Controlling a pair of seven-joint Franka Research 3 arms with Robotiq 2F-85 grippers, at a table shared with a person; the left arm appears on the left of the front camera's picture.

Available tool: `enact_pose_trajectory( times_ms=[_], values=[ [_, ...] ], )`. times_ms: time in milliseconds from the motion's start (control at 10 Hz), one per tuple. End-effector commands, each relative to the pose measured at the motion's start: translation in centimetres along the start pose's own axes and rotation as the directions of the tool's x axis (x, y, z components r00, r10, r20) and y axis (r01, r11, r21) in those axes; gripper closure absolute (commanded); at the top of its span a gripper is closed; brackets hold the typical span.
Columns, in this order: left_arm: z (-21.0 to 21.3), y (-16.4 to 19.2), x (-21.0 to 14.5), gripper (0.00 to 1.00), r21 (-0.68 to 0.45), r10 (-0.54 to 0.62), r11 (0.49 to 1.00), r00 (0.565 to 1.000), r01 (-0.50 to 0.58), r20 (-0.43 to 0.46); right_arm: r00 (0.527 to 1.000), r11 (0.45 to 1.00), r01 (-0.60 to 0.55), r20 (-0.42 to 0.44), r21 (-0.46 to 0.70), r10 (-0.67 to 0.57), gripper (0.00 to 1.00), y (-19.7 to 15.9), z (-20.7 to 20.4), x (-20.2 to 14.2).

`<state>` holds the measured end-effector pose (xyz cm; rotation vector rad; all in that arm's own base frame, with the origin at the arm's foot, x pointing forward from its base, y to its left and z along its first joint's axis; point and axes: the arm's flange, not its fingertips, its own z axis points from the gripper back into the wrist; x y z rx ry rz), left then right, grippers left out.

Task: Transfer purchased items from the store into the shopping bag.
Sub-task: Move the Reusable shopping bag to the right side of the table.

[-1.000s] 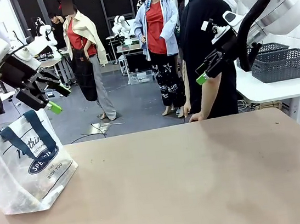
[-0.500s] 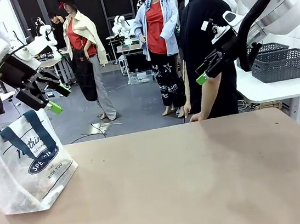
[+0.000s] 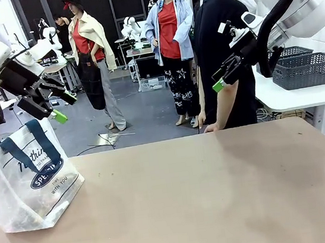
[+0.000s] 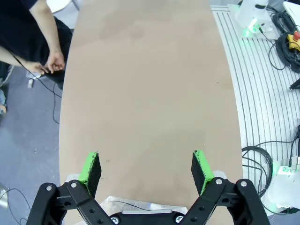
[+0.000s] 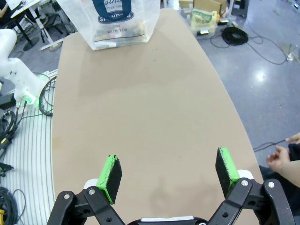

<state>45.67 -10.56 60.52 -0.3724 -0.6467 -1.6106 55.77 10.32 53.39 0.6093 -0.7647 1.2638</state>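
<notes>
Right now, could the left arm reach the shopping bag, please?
Probably yes: the left gripper hangs open just above the shopping bag, and nothing stands between them.

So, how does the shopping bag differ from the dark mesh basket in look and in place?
The shopping bag is translucent whitish plastic with navy strap handles and a navy oval logo; the mesh basket is dark grey, stiff and full of holes. The shopping bag stands on the brown table at the robot's left; the mesh basket sits on a white side table at the far right. Both stand upright with the opening on top.
</notes>
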Motion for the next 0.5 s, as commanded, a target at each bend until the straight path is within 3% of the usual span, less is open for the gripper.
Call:
enact_pose_trajectory(
  times_ms=[0,400],
  values=[
    [-0.06,-0.2,-0.08,0.0,0.009,0.002,1.0,1.0,-0.002,0.018,1.0,1.0,0.003,-0.001,0.005,-0.003,0.0,0.07,-0.08,-0.12],
    [-0.06,-0.2,-0.08,0.0,0.009,0.002,1.0,1.0,-0.002,0.018,1.0,1.0,0.003,-0.001,0.005,-0.003,0.0,0.07,-0.08,-0.12]
  ],
)
